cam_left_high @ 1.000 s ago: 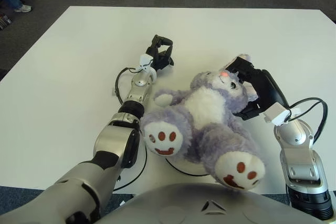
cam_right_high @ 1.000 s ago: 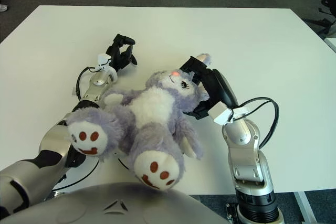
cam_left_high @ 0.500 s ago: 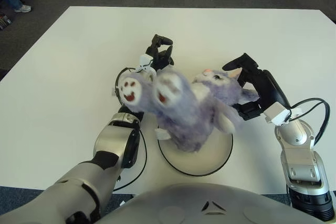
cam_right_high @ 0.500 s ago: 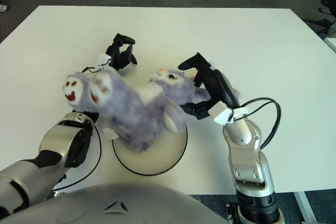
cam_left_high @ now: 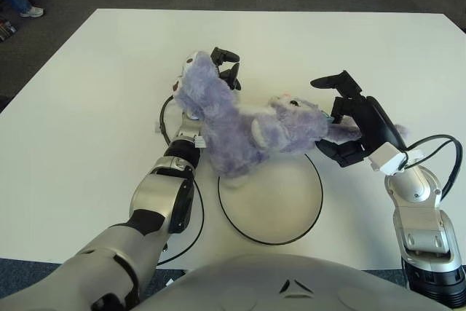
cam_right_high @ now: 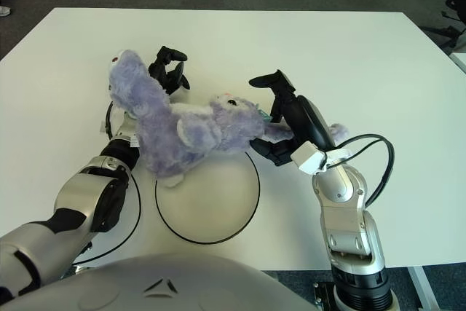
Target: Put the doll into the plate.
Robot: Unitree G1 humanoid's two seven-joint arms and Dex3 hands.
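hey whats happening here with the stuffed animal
A humanoid robot is moving a fluffy purple plush doll onto a round white plate with a dark rim on the white table. Its right hand is at the doll's head end, apparently gripping it, fingers partly spread. The doll lies tilted across the plate's far-left rim, its legs up over the left forearm. The left hand shows behind the doll, curled and holding nothing.
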